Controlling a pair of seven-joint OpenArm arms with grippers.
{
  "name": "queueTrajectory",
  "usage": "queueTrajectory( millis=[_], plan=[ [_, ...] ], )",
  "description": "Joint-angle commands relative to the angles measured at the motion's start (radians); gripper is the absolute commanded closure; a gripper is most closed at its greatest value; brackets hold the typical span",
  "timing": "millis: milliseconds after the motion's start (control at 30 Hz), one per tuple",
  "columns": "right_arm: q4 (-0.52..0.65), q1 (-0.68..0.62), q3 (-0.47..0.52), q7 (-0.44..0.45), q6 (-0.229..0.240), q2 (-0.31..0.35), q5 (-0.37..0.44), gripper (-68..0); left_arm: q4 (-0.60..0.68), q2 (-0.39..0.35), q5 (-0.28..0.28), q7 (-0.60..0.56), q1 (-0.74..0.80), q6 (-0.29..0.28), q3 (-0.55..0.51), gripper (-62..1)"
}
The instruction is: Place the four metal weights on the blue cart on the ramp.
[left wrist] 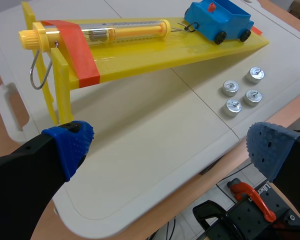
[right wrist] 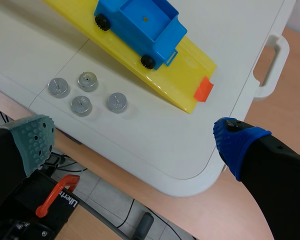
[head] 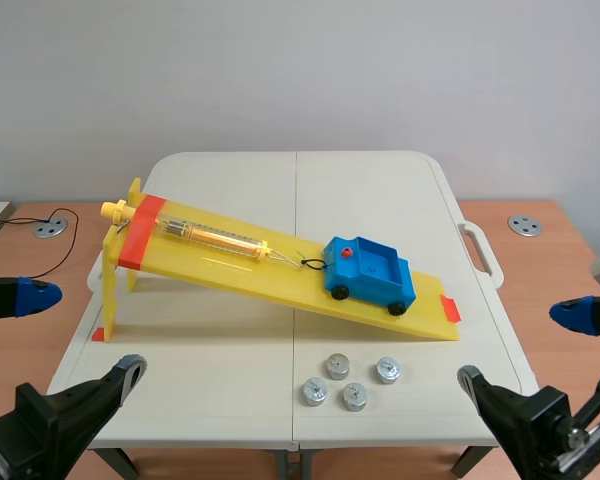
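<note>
A blue cart (head: pixel 370 272) sits low on the yellow ramp (head: pixel 220 268), its open bed empty, hooked to a yellow spring tube (head: pixel 215 237). Several metal weights (head: pixel 337 365) lie in a cluster on the white table in front of the ramp's low end. My left gripper (head: pixel 87 332) hangs open over the table's near left corner, well left of the weights (left wrist: pixel 233 106). My right gripper (head: pixel 517 345) is open over the near right corner; the weights (right wrist: pixel 81 105) lie ahead of its left finger and the cart (right wrist: pixel 137 25) farther ahead.
The white folding table has a carry handle (head: pixel 480 250) on its right edge and rests on a wooden desk. Round metal grommets (head: pixel 50 227) (head: pixel 525 225) sit in the desk. A clamp with a red lever (right wrist: pixel 57 197) is below the front edge.
</note>
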Motion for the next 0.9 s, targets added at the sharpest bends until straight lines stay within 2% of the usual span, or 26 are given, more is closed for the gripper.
queueTrajectory(
  millis=[0, 867],
  plan=[
    [0.042, 0.004, 0.034, 0.119, -0.026, 0.043, 0.041, -65.9, 0.079, -0.014, -0.080, -0.126, 0.027, -0.024, -0.015, -62.3],
    [0.042, 0.006, 0.034, 0.120, -0.026, 0.043, 0.041, -65.9, 0.079, -0.014, -0.080, -0.100, 0.027, -0.025, -0.015, -62.3]
  ],
)
